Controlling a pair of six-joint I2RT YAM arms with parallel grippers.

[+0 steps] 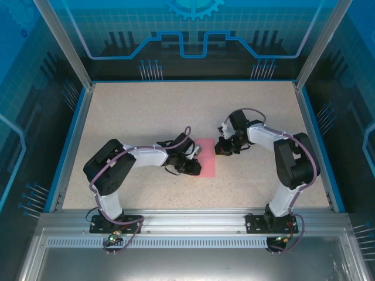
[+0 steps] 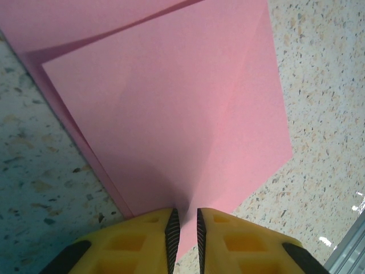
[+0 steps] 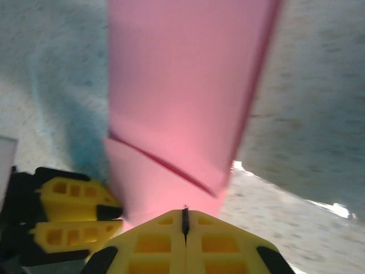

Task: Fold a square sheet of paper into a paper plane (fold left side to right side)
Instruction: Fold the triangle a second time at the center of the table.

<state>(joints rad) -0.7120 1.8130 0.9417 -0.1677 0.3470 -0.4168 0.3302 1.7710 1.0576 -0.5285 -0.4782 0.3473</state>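
Note:
The square sheet of paper (image 1: 206, 163) lies mid-table as a narrow pink upright strip, doubled over. In the left wrist view its upper layer (image 2: 171, 103) covers a lower layer whose edge peeks out on the left. My left gripper (image 1: 193, 159) is at the strip's left edge. Its jaws (image 2: 184, 212) are open by a narrow gap over the paper's near corner, which runs flat beneath them. My right gripper (image 1: 220, 147) is at the right edge. It is shut (image 3: 184, 209), with the paper's (image 3: 182, 85) lower layer reaching into its tips. The left gripper (image 3: 111, 212) also appears there.
The speckled beige table (image 1: 146, 111) is bounded by a blue rim (image 1: 70, 140) and aluminium frame posts (image 1: 64, 41) at the back corners. Both arms reach inward from their bases at the near edge and meet at the paper.

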